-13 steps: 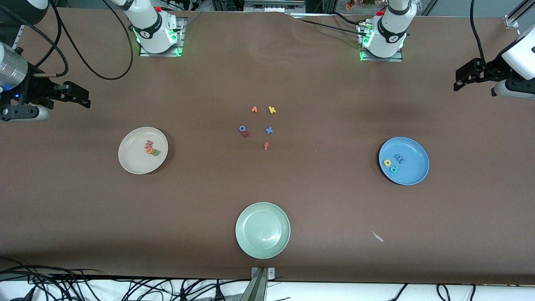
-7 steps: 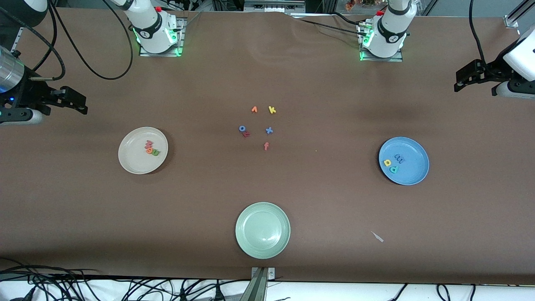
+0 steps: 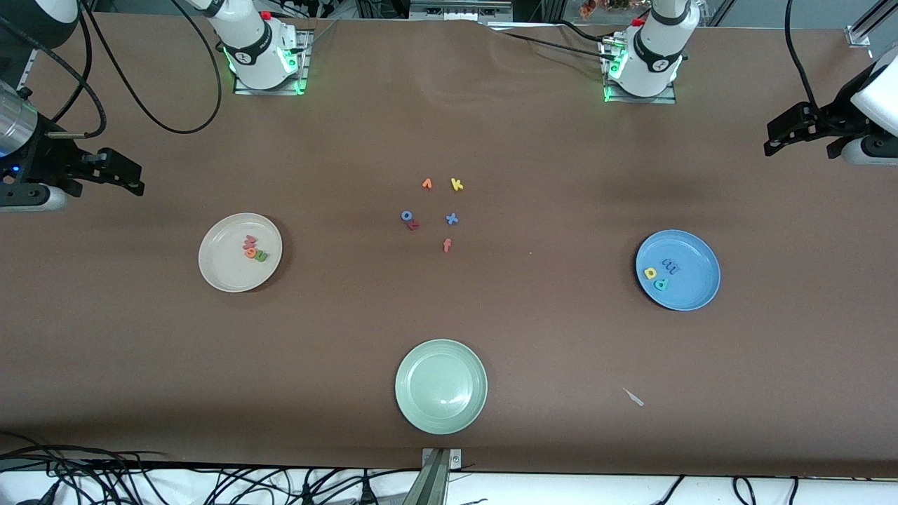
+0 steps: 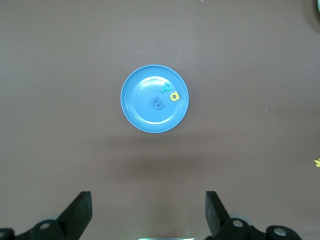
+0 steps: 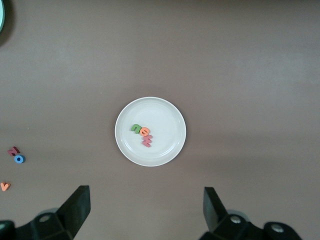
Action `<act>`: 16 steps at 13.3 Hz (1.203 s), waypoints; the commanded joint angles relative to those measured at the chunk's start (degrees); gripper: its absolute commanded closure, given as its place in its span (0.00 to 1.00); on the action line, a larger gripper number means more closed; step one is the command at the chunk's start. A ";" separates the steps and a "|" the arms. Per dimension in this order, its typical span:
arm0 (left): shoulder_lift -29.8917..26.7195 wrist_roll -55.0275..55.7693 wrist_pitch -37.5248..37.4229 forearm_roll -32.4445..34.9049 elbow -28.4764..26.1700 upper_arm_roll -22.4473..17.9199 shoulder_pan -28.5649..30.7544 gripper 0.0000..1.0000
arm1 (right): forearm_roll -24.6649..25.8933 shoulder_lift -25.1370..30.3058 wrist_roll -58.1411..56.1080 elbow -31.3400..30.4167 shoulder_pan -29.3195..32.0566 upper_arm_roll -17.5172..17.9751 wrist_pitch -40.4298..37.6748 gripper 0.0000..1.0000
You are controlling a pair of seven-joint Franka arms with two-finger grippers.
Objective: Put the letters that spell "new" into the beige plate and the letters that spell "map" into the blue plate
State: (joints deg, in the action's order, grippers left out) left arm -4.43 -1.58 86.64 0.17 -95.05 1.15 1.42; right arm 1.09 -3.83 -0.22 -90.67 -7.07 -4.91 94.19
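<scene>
1. Three foam letters, the green n (image 5: 135, 128), the orange e (image 5: 145, 132) and the salmon-red w (image 5: 147, 142), are lying together inside the beige plate (image 3: 217, 270), which is sitting in the left-middle of the front view. By my reading, "new" is spelled out and delivered.
2. Three more, the blue m (image 4: 157, 103), the yellow a (image 4: 174, 95) and the teal p (image 4: 165, 88), are resting inside the blue plate (image 3: 694, 291) in the right-middle of the front view, the a and p touching near the rim. "map" looks delivered as well.
3. Both words seem to be sitting in their proper plates, so I am judging the sorting finished, with nothing left to carry.
4. The leftover letters are lying at the centre of the front view: the yellow k (image 3: 457, 184), the orange v, the blue x (image 3: 452, 219), the orange f (image 3: 447, 245), the blue o (image 3: 406, 215) and the small red letter (image 3: 414, 224) touching it. None belongs to either word.
5. The pale green plate (image 3: 440, 386), bottom centre, is holding nothing.
6. The right gripper (image 3: 130, 174) is hovering at the left edge of the front view, over bare table above the beige plate in the frame, jaws spread wide and gripping nothing.
7. The left gripper (image 3: 779, 137) is hovering at the upper right edge, over bare table, its fingers (image 4: 80, 212) likewise wide apart and empty.
</scene>
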 commanded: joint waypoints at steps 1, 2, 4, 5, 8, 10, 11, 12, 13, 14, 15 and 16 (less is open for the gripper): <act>0.91 0.26 -0.95 -0.70 1.88 0.17 0.07 0.00 | -0.03 1.02 -0.49 -1.26 0.83 0.96 1.35 0.00; 1.35 0.18 -0.95 -0.61 1.97 0.17 0.25 0.00 | -0.12 1.01 -0.49 -1.26 0.65 0.96 1.43 0.00; 1.44 0.26 -0.95 -0.88 1.97 0.08 0.34 0.00 | -0.12 0.93 -0.49 -1.26 0.47 0.96 1.26 0.00; 1.53 0.35 -0.86 -0.96 2.06 0.17 0.25 0.00 | -0.12 0.75 -0.57 -1.17 0.47 0.87 1.17 0.00; 1.62 0.35 -0.86 -0.88 2.41 0.17 0.25 0.00 | -0.12 0.23 -0.66 -0.91 0.39 0.61 0.82 0.00; 1.62 0.35 -0.95 -0.88 2.41 0.17 0.25 0.00 | -0.12 -0.04 -0.66 -0.47 0.39 0.69 0.82 0.00; 1.62 0.35 -0.95 -0.88 2.41 0.17 0.25 0.00 | -0.12 -0.04 -0.66 -0.47 0.30 0.69 0.82 0.00; 1.62 0.35 -0.95 -0.88 2.41 0.17 0.25 0.00 | -0.12 -0.04 -0.58 -0.47 0.30 0.78 0.82 0.00; 1.62 0.35 -0.86 -0.88 2.41 0.17 0.25 0.00 | -0.12 -0.04 -0.66 -0.47 0.30 0.78 0.82 0.00; 1.62 0.26 -0.95 -0.88 2.41 0.17 0.34 0.00 | -0.12 -0.04 -0.66 -0.47 0.30 0.87 0.73 0.00; 1.62 0.35 -0.95 -0.79 2.32 0.17 0.34 0.00 | -0.12 -0.04 -0.66 -0.38 0.30 0.87 0.73 0.00; 1.62 0.35 -1.12 -0.79 2.32 0.17 0.34 0.00 | -0.12 -0.04 -0.66 -0.21 0.30 0.87 0.73 0.00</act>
State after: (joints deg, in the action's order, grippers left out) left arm -3.43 -1.50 86.64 0.17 -94.27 1.15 1.41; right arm 1.08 -4.17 -0.22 -90.96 -7.09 -4.47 94.72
